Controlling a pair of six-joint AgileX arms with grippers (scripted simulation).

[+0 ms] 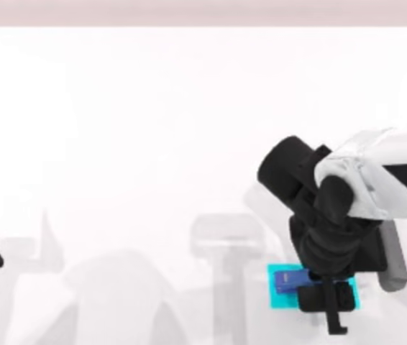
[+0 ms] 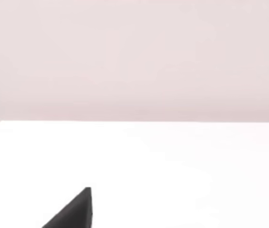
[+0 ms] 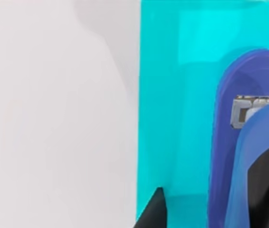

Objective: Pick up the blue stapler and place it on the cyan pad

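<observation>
The blue stapler (image 1: 285,279) lies over the cyan pad (image 1: 275,295); right end effector (image 1: 323,296) grip state indeterminate. An early lift could drag it off.

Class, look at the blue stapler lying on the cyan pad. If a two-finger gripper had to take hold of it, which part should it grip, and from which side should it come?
Grip the blue stapler across its narrow width, near mid-body, coming from above. It lies flat on the cyan pad, long and slim, so fingers probably close best on its two long sides. The right gripper is over it now.
</observation>
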